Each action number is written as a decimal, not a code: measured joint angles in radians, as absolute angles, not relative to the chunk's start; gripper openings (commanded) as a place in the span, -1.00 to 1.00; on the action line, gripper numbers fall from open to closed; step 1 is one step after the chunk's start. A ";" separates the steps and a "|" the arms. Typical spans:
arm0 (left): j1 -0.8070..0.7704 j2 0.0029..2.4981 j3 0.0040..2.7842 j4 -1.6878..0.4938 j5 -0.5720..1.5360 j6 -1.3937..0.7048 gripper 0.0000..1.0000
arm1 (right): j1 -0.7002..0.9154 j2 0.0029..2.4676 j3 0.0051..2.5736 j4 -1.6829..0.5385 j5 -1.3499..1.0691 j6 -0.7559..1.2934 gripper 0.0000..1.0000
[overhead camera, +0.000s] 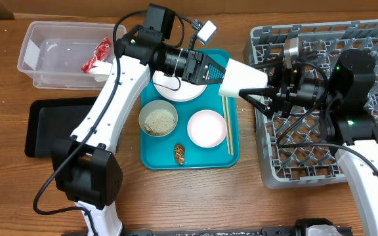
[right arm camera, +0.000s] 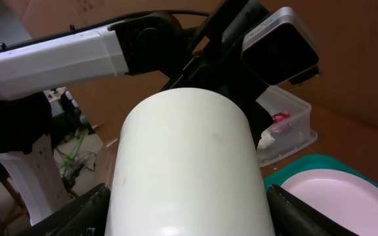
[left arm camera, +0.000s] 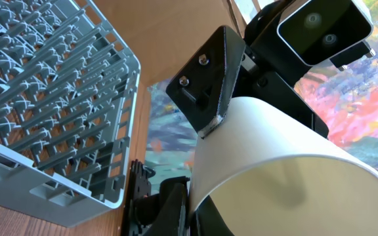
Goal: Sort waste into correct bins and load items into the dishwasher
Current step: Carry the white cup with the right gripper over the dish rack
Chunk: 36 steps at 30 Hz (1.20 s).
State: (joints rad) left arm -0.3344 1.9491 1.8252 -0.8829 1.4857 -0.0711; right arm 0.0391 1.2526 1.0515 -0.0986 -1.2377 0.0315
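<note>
My left claw [overhead camera: 218, 71] is clamped on the wall of a white cup [overhead camera: 245, 77] at its open end, one finger outside it. It holds the cup on its side in the air between the teal tray [overhead camera: 151, 154] and the rack [overhead camera: 373, 39]. My right claw [overhead camera: 268, 88] meets the cup from the rack side. Its fingers [right arm camera: 77, 210] stand wide on either flank of the cup, and I cannot tell whether they press on it.

On the teal tray sit a bowl of rice [overhead camera: 158, 119], a pink plate [overhead camera: 207, 128], chopsticks [overhead camera: 227, 124] along the right rim and a brown lump [overhead camera: 180, 153] near the front. A white plate [overhead camera: 176, 92] shows partly under my left arm. The wrapper [overhead camera: 97, 56] lies in the clear tub [overhead camera: 44, 39], with the black tray [overhead camera: 44, 128] in front of the tub.
</note>
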 measured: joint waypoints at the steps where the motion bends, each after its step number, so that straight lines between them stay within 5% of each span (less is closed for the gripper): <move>1: -0.334 1.949 1.825 -0.883 1.485 -0.071 -0.92 | 0.039 1.253 1.052 -0.099 -1.237 0.033 0.41; 10: -0.334 1.949 1.825 -0.882 1.481 -0.071 -0.90 | 0.038 1.253 1.051 -0.113 -1.230 0.035 0.25; 16: -0.334 1.949 1.825 -0.889 1.428 -0.075 -0.30 | 0.040 1.253 1.052 -0.163 -1.242 0.033 0.18; 25: -0.331 1.949 1.826 -0.996 0.970 -0.077 -0.18 | 0.040 1.260 1.052 -0.427 -1.053 0.033 -0.03; 36: -0.175 1.891 1.826 -1.184 0.445 -0.105 -0.11 | 0.005 1.262 1.172 -0.822 -0.507 0.075 -0.19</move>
State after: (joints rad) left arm -0.1753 1.8908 1.8259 -1.1843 0.4446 -0.1047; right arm 0.0048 1.2617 1.1721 -0.8223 -0.5072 0.0753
